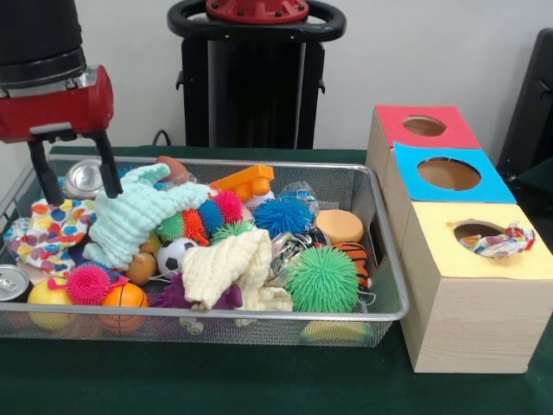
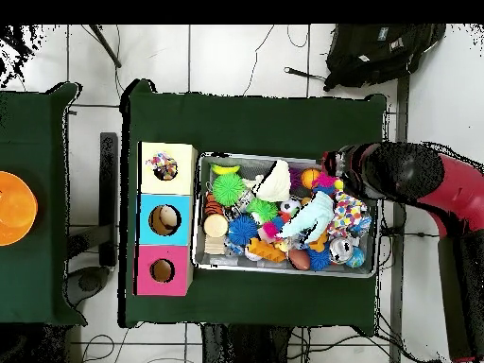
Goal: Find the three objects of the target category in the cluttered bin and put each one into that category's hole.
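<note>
A plain pale wall (image 1: 415, 52) runs behind the table in the front view. The table (image 1: 173, 380) is covered in dark green cloth. From overhead, the floor (image 2: 236, 57) is laid with large light tiles with dark joints, and thin black cables (image 2: 265, 52) trail across it. A black backpack (image 2: 378, 52) lies on the floor beyond the table's far corner. A second green-covered table (image 2: 28, 123) stands just beside the first, bearing an orange round object (image 2: 14, 208) at its edge.

Robotics lab: pedestal-mounted arm (image 1: 52, 86), green-clothed table (image 2: 255, 123), trailing floor cables (image 2: 255, 61).
</note>
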Robot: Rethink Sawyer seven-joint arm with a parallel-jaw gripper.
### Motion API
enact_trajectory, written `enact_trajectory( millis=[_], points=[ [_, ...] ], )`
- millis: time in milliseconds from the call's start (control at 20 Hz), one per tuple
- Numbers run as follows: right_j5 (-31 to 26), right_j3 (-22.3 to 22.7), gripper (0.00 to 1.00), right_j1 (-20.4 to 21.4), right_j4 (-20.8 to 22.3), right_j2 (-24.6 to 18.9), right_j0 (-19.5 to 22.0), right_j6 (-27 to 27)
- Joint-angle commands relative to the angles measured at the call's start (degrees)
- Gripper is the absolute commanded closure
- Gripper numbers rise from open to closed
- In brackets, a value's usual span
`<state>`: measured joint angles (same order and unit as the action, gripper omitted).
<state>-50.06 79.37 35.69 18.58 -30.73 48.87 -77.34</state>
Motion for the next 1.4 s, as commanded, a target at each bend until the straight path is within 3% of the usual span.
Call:
enact_trajectory(
  millis=[50, 800, 1050, 1400],
  points=[
    [-1.39, -2.70, 0.00, -7.26, 2.32, -2.52, 1.86, 10.09],
    [-6.22, -8.66, 0.00, -9.54, 3.14, -2.57, 3.92, 13.72],
    [-6.84, -5.50, 0.00, -7.44, 3.19, -1.95, 6.13, 14.06],
    [-3.86, 4.29, 0.00, -2.97, 2.42, -2.21, 9.91, 11.74]
  ],
)
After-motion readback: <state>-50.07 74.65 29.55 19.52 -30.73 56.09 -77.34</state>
